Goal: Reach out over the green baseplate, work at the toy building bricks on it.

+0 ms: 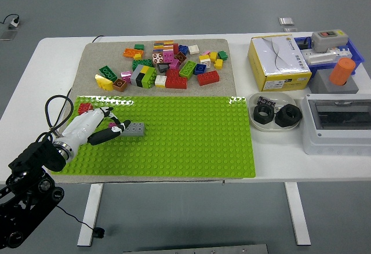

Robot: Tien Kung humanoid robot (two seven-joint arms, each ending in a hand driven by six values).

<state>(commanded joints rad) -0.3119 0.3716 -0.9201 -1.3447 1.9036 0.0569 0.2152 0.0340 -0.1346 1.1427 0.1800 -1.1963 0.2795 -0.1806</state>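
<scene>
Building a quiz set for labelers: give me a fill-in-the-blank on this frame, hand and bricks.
The left hand reaches to a ____ brick on the baseplate.
A small ____ brick sits by the baseplate's far left corner.
The loose brick pile lies on a mat on the baseplate's ____ side.
Missing: grey; red; far

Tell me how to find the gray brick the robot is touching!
Look at the big green baseplate at the front of the white table. Near its left end, the robot's left hand reaches in, and the gray brick sits at its fingertips. It is the only gray brick lying on the green plate; the colorful pile sits on the tan mat behind.
</scene>
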